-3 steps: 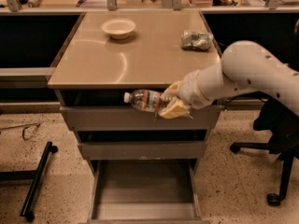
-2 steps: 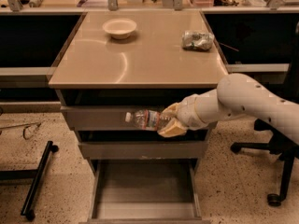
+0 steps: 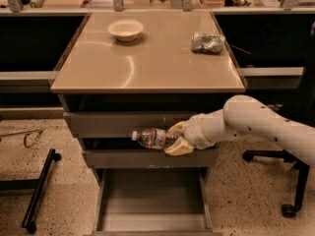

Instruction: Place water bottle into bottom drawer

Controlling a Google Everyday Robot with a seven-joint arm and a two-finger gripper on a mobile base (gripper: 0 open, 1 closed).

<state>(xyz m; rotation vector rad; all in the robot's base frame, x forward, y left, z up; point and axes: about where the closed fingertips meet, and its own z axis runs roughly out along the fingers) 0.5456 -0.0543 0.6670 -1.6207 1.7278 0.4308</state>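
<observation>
The water bottle (image 3: 151, 137), clear and ribbed with a red, white and blue label band and a pale cap pointing left, lies sideways in mid-air in front of the two upper drawers (image 3: 118, 124). The gripper (image 3: 173, 138) has its tan fingers (image 3: 180, 147) clamped on the bottle's base end. Directly below, the bottom drawer (image 3: 147, 196) stands pulled out (grey floor bare). On the tabletop (image 3: 147, 68) sit a white bowl (image 3: 125, 29) and a crinkled foil bag (image 3: 207, 42).

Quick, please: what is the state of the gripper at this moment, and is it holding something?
Gripper: closed on the water bottle, held sideways in front of the middle drawers, above the open bottom drawer.
</observation>
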